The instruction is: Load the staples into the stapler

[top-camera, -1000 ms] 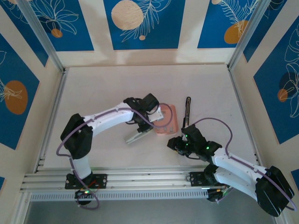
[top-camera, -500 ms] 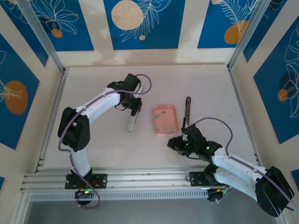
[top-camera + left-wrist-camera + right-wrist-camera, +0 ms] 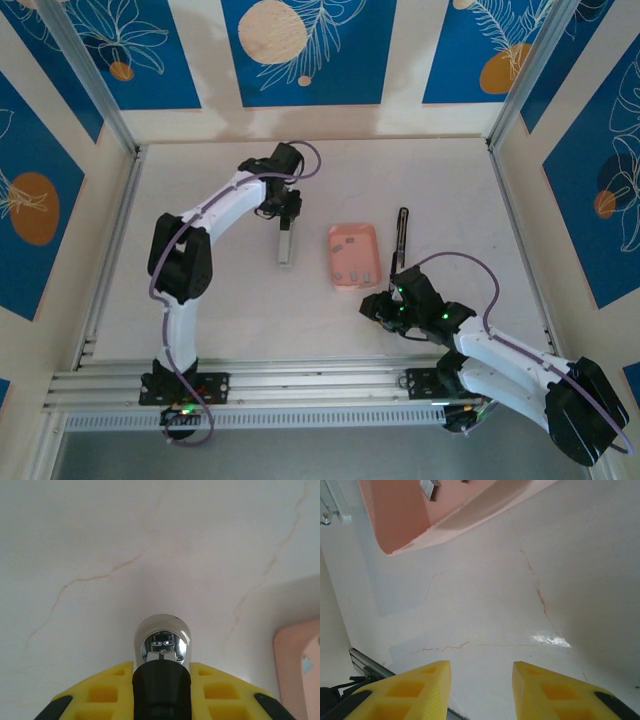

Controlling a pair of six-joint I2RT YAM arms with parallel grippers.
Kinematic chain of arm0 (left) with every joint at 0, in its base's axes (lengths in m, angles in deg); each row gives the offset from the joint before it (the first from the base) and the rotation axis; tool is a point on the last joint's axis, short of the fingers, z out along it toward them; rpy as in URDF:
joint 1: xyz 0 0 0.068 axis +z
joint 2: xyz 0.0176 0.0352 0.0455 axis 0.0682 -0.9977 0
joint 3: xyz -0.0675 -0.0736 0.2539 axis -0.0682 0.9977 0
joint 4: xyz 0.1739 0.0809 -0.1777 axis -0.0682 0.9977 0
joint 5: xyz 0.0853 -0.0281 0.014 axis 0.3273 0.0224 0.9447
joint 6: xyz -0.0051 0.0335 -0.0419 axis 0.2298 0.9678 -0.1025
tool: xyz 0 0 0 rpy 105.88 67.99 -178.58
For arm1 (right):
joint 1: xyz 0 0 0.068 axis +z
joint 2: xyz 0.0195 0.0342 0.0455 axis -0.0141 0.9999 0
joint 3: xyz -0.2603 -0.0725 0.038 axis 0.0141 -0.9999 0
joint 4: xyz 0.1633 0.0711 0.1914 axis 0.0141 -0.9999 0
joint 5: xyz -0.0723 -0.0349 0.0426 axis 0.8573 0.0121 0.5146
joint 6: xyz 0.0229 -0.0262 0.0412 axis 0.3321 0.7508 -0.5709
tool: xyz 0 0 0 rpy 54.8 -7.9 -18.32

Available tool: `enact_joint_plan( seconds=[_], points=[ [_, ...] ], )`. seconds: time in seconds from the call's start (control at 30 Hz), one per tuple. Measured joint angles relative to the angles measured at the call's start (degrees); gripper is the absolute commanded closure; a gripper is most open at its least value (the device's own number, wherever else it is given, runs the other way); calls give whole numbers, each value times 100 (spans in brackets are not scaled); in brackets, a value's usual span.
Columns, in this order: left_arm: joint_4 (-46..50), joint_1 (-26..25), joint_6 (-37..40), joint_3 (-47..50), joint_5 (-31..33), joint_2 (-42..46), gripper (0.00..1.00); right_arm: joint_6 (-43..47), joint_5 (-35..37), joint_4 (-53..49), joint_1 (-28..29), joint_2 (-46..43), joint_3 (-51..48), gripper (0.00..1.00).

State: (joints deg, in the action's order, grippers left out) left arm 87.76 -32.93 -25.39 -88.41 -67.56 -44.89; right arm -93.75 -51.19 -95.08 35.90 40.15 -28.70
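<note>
Nothing loaded yet: left gripper (image 3: pixel 287 218) clamps the stapler's silver rail (image 3: pixel 286 246) at nine o'clock of the pink tray (image 3: pixel 358 238) holding the staples (image 3: pixel 429 488), black bar (image 3: pixel 401 232) at three, right gripper (image 3: pixel 481 666) part-open and empty at five.

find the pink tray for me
In the top view, the pink tray sits mid-table, between the silver rail on its left and the black bar on its right, just beyond the right gripper.

In the right wrist view, the pink tray (image 3: pixel 395 520) is cut off at the top edge, its staples (image 3: pixel 429 489) barely showing.
</note>
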Motion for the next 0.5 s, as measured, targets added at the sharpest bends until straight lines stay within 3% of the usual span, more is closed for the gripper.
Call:
enact_joint_plan(
  seconds=[0.4,0.5],
  points=[
    [481,28,-817,-750,-15,-732,100,0,-2,-4,-35,0,0,62],
    [527,26,-935,-756,-55,-831,94,0,-2,-4,-37,0,0,62]
  ],
)
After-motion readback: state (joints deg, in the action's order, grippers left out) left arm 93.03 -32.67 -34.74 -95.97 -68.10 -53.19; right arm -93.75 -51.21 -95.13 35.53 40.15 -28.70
